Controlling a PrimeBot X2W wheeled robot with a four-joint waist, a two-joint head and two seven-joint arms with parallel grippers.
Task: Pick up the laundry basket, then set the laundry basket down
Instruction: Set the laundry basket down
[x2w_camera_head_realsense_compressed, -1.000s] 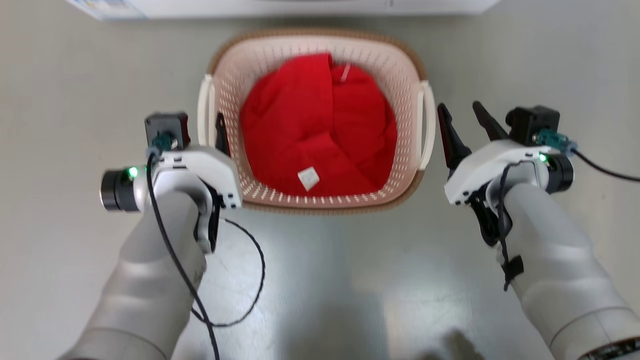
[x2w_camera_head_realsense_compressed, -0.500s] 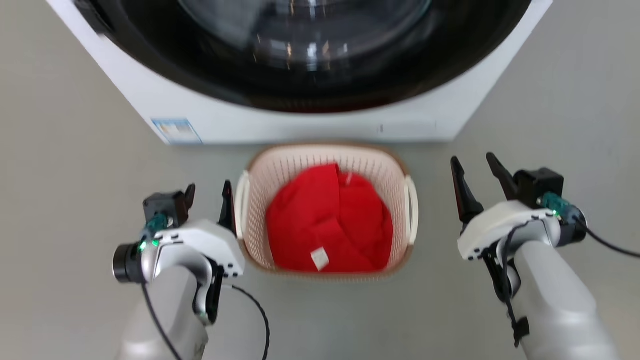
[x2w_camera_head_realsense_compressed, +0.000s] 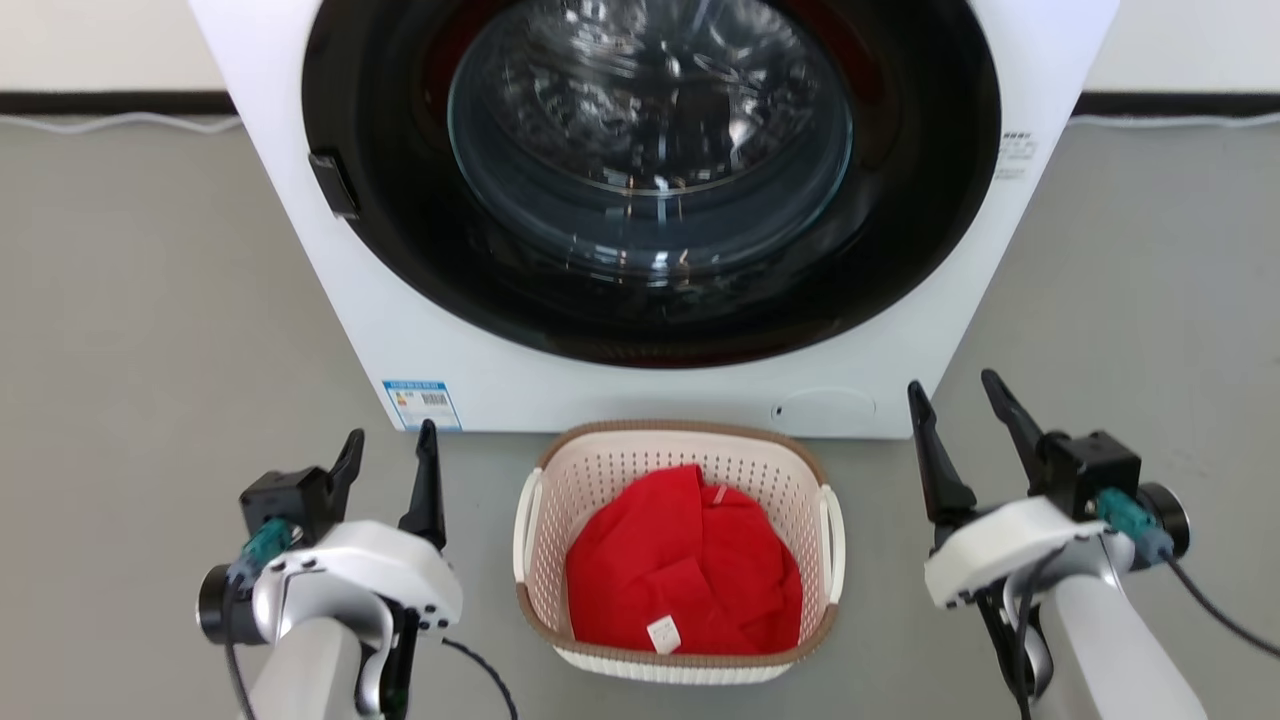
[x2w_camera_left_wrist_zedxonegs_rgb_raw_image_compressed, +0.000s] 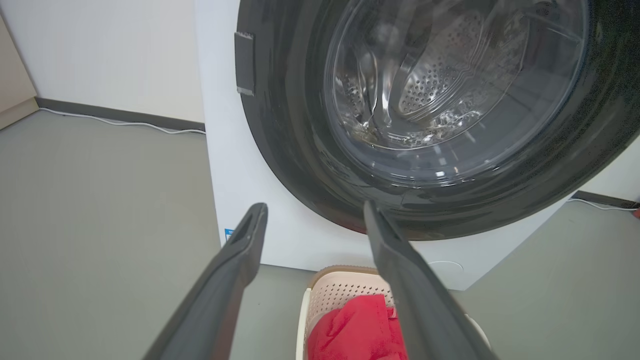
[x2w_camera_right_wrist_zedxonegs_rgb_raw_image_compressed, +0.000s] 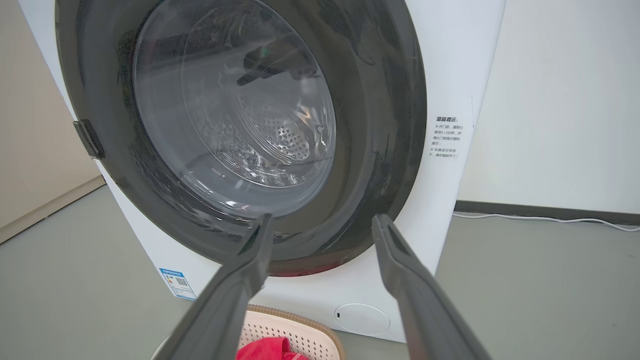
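— Where is the laundry basket (x2w_camera_head_realsense_compressed: 650, 465) found?
— On the floor before the washer (x2w_camera_head_realsense_compressed: 500, 370), between left tool (x2w_camera_head_realsense_compressed: 392, 436) and right tool (x2w_camera_head_realsense_compressed: 952, 385), both spread, empty.
— Handling?
— Judged light, stiff; to be taken by its loop handles (x2w_camera_head_realsense_compressed: 525, 525).

The big washer (x2w_camera_head_realsense_compressed: 600, 400) stands right behind the laundry basket (x2w_camera_head_realsense_compressed: 670, 668), but the floor (x2w_camera_head_realsense_compressed: 150, 350) lies open on both sides.

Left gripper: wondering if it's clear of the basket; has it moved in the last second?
Yes. The left gripper has drawn away leftward from the laundry basket, whose left handle it sat beside before.
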